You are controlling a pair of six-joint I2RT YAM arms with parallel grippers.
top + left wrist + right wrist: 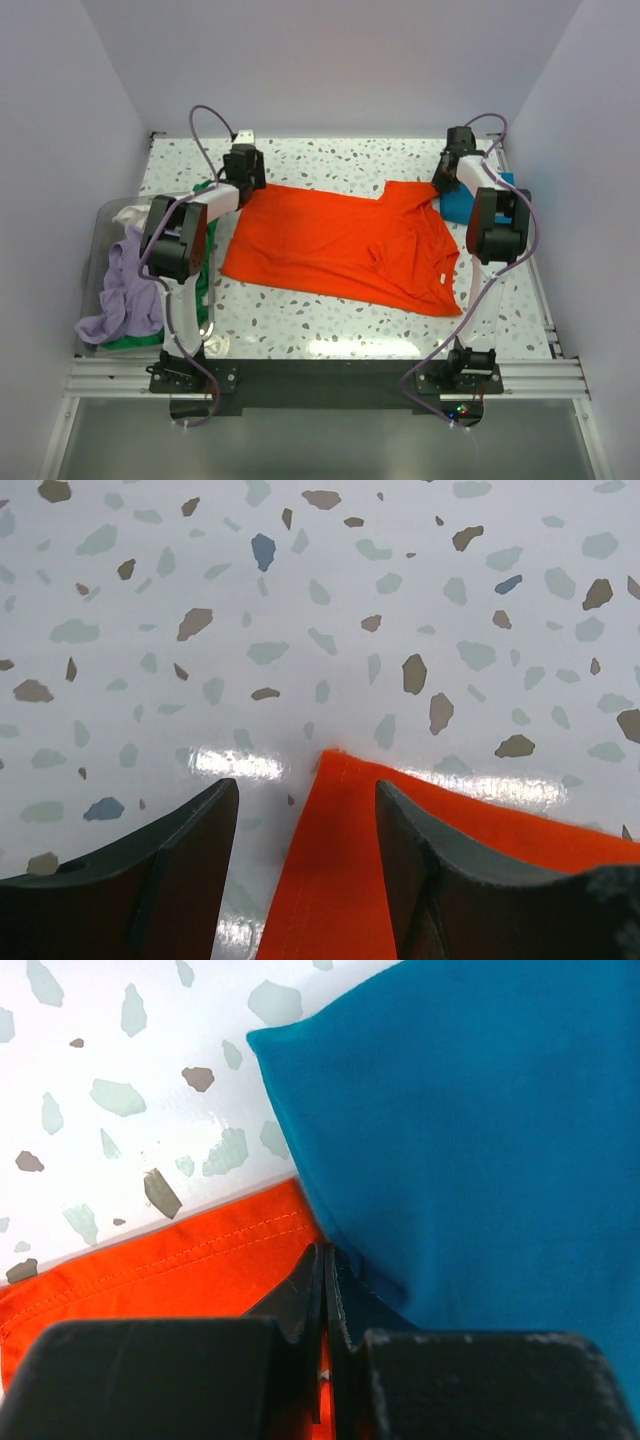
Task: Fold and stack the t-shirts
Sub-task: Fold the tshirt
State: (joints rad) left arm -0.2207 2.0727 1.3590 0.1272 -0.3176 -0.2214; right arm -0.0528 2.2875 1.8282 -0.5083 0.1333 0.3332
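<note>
Orange t-shirt (340,245) flat on speckled table (330,320)

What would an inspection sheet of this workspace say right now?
Surface: glossy white speckled table.
Job's things: orange t-shirt spread flat mid-table; teal t-shirt beside it, far right; t-shirt heap (lavender, green, whitish) in clear bin, left.
Clutter: nothing seen.
End effectors: left end effector open, astride the orange t-shirt's corner; right end effector shut, pinching its hem beside the teal t-shirt.
Cables: purple cables loop above both arms.
Surroundings: plain white walls; metal rail at near edge.
</note>
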